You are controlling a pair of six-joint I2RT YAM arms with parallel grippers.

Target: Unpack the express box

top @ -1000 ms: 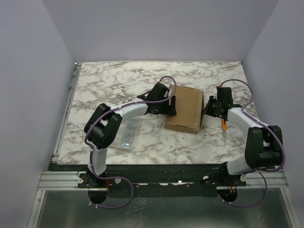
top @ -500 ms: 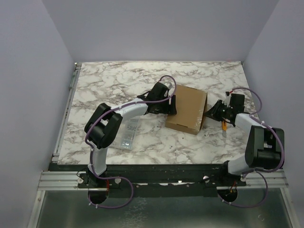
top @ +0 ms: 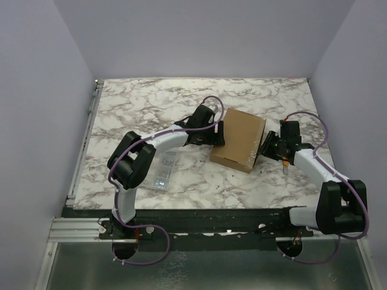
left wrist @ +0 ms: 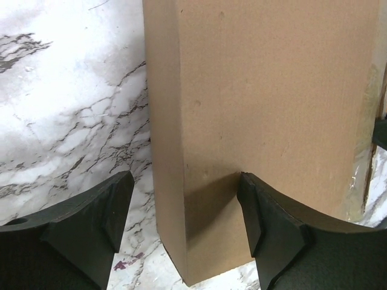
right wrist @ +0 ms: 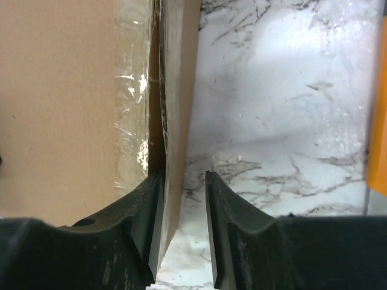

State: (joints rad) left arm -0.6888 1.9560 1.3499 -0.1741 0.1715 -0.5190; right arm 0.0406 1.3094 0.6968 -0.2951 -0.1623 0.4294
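Note:
The express box (top: pixel 237 139) is a flat brown cardboard mailer lying on the marble table. My left gripper (top: pixel 213 134) is open at its left end. In the left wrist view the box's corner (left wrist: pixel 254 90) stands between the jaws: the right fingertip (left wrist: pixel 254 205) touches the cardboard and the left one is apart, over the table. My right gripper (top: pixel 266 147) is at the box's right edge. In the right wrist view the thin flap edge (right wrist: pixel 178 90) runs between the open jaws of the right gripper (right wrist: pixel 181 181), against the left finger (right wrist: pixel 148 199), with a gap to the right one. Clear tape (right wrist: pixel 133 90) shines beside the seam.
A clear plastic compartment case (top: pixel 164 169) lies left of the box, near the left arm's elbow. An orange-handled tool (top: pixel 285 160) lies on the table just right of the right gripper, and the orange tool (right wrist: pixel 378 121) shows at the right wrist view's edge. Purple walls surround the table.
The right gripper's jaws have widened and the right arm has shifted its pose. The box's right edge has come down and out to the right. The left arm has stayed put.

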